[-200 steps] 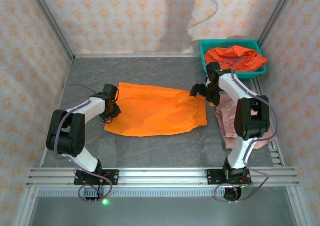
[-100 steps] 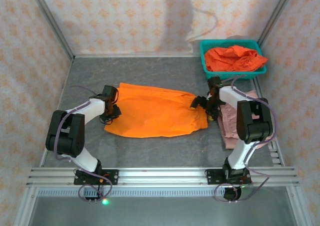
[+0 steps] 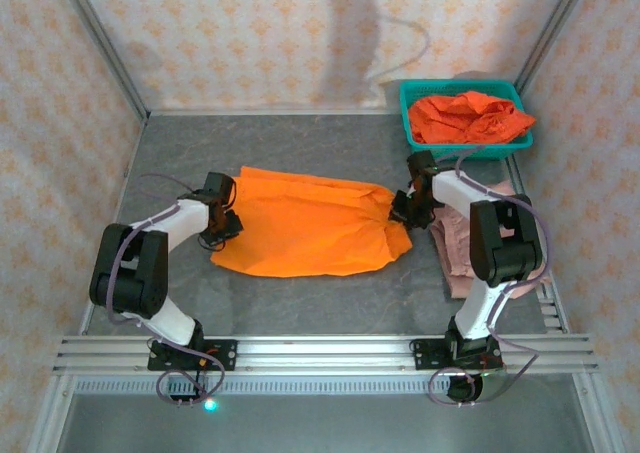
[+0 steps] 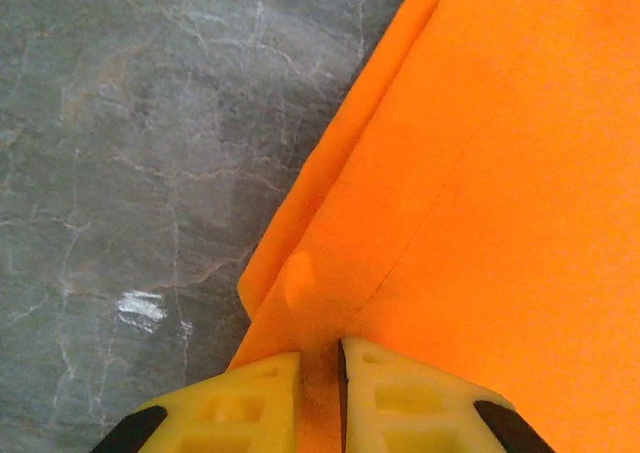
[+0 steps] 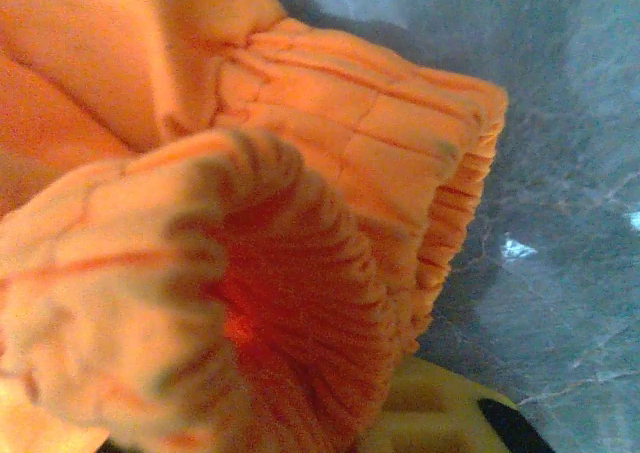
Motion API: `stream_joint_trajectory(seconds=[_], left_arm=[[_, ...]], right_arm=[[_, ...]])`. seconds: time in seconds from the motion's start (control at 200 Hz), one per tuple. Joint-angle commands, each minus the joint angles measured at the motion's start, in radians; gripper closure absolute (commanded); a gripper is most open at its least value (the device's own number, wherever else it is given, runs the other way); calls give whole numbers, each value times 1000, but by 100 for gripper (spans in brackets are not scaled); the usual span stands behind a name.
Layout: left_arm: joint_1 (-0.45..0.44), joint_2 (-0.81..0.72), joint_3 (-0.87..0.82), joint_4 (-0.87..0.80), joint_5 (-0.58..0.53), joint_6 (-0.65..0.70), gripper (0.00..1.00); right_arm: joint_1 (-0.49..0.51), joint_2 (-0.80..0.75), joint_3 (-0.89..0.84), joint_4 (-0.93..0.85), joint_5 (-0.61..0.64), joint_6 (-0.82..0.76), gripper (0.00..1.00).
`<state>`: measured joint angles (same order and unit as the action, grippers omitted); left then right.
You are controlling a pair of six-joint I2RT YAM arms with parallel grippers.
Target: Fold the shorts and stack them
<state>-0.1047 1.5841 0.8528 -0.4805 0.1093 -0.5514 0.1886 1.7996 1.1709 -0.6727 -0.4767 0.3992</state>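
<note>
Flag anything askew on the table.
The spread orange shorts lie flat at the left gripper, but their waistband end is bunched and puckered where the right gripper pinches it. The pink shorts lie rumpled under the right arm. Nothing spilled or damaged.

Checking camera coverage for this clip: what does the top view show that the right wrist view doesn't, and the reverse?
Top view: the left gripper on the spread shorts' left edge, the pink shorts on the right, and the basket with more orange shorts. Right wrist: close up, the ribbed waistband bunched over a yellow finger. Both: the spread shorts and grey table, with the right gripper at the shorts' right end.
</note>
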Motion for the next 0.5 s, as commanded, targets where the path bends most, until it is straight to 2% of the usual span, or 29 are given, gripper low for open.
stream_joint_trajectory(seconds=[0.0,0.12,0.38,0.495], left_arm=[[-8,-41,-29,16,35,-9,83],[-58,-70,-62,58,63,-38,83],[-292,-29,-53,183,74,-179,83],[-369,18,-27,241,66,-229,83]], right_arm=[[7,-37,90,-99,147,-38,91],[40,-42,260,-271,329,-96,96],[141,82,620,-596,738,-161,97],[193,145,754,-706,864,-156,95]])
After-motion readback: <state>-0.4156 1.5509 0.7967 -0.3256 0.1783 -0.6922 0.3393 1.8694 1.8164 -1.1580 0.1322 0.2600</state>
